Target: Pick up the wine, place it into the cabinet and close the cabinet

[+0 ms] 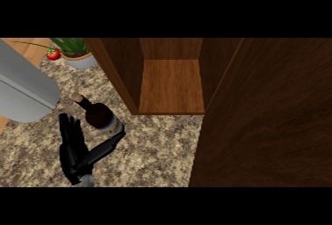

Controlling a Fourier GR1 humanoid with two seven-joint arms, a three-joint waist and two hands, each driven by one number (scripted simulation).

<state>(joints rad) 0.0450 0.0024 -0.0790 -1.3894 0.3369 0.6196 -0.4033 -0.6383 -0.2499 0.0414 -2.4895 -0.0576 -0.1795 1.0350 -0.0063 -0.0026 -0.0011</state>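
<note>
The wine bottle (99,113) is dark with a tan cork top and a pale label, and it stands on the speckled counter left of the cabinet. My left hand (76,151) comes in from the lower edge just left of the bottle. Its fingers (68,127) point up, straight, beside the bottle, and its thumb (110,143) reaches to the bottle's base at the label. The wooden cabinet (172,85) stands open, its inner shelf bare. Its door (266,118) swings out toward me and fills the right side. My right hand does not show.
A large grey rounded body (26,88) fills the left edge close to the bottle. A potted plant (76,52) and a red tomato (53,54) sit at the back left. Speckled counter (156,149) lies between the bottle and the door.
</note>
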